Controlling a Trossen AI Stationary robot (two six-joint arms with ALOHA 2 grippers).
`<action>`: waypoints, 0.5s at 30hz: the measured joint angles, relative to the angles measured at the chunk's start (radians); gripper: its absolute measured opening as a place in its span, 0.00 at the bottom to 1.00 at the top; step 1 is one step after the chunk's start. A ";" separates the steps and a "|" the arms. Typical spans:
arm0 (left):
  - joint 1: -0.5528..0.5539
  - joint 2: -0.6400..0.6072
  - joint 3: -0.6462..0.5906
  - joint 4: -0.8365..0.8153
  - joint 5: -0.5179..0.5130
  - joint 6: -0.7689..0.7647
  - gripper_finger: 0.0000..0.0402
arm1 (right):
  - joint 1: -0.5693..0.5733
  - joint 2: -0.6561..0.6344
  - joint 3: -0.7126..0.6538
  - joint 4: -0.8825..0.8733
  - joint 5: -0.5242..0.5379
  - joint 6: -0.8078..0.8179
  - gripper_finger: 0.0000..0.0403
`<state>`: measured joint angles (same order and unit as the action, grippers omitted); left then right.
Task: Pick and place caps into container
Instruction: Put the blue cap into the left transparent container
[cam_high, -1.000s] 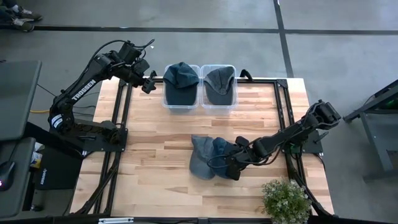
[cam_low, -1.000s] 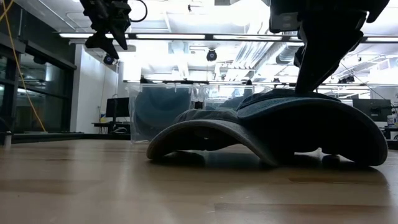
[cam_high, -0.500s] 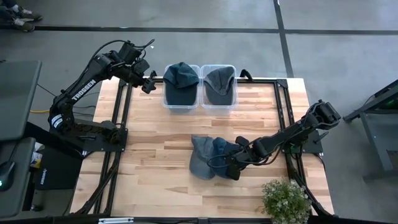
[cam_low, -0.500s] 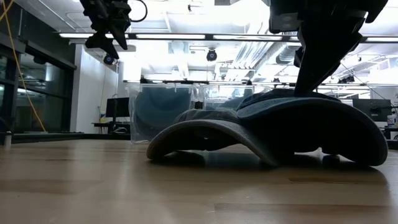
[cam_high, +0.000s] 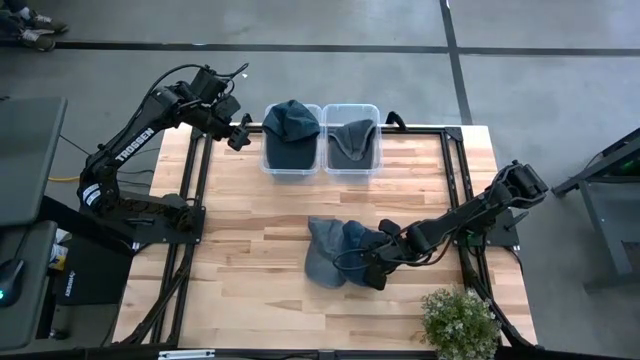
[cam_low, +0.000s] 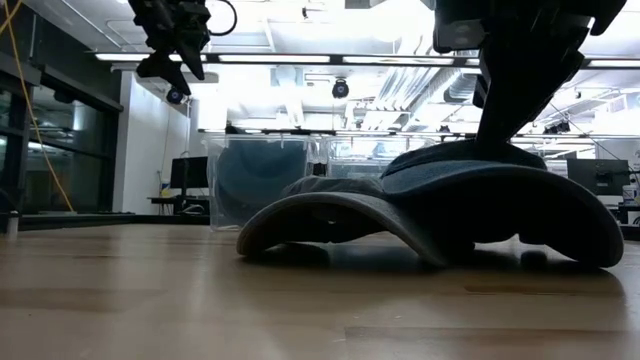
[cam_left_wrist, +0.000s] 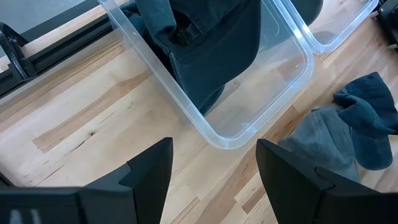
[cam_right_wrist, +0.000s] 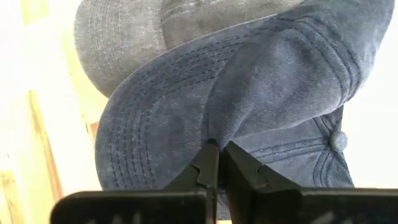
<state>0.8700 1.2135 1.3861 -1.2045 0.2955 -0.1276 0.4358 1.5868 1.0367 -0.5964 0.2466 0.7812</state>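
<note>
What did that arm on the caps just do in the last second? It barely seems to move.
The right gripper closed its fingers on the crown of the dark blue cap lying on the table, pinching a fold of the fabric. The arm itself stayed where it was. The left gripper did not move beside the bins, fingers open, and the left bin's cap and the grey cap lie as before, but the cap in the right bin has slumped lower.

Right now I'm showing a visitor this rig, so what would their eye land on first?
Probably the right gripper, pinched shut on the blue cap in the heap of caps mid-table. Next, the two clear bins at the far edge, each already holding a cap. The left gripper hangs open in the air beside the left bin.
</note>
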 joint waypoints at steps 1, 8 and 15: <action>0.000 0.000 0.000 0.000 0.000 0.000 0.57 | 0.000 0.000 0.000 0.000 0.000 0.001 0.02; 0.000 0.000 0.000 0.000 0.000 0.000 0.57 | 0.001 -0.002 0.000 0.000 -0.013 0.003 0.01; 0.000 0.000 0.000 -0.003 0.000 0.000 0.57 | 0.003 -0.010 0.047 -0.099 -0.019 0.018 0.00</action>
<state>0.8700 1.2137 1.3861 -1.2079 0.2955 -0.1276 0.4393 1.5764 1.0838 -0.6957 0.2277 0.7995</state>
